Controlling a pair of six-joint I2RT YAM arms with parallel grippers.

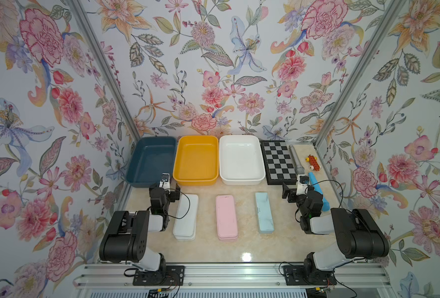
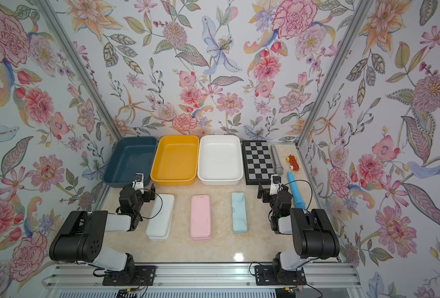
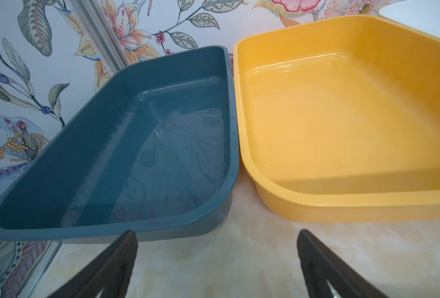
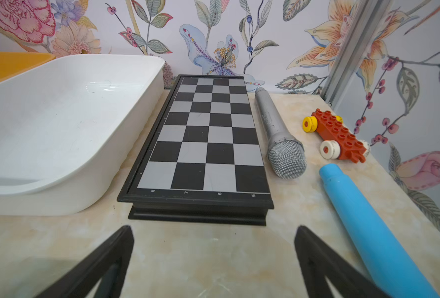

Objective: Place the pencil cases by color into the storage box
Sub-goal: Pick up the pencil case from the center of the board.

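Chessboard (image 1: pixel 278 162) beside white storage box (image 1: pixel 240 160)

On my feed I see a chessboard (image 4: pixel 203 136) lying flat at the back of the table (image 1: pixel 239 247). Just right of it lies a grey microphone (image 4: pixel 275 129), mesh head toward the front. Further right sits a red brick car (image 4: pixel 338 135) with yellow and white wheels, and a blue stick (image 4: pixel 368 227) lies nearer.

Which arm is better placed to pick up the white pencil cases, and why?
Left: the open left gripper sits beside the white pencil cases; the right gripper is beyond the light blue case.
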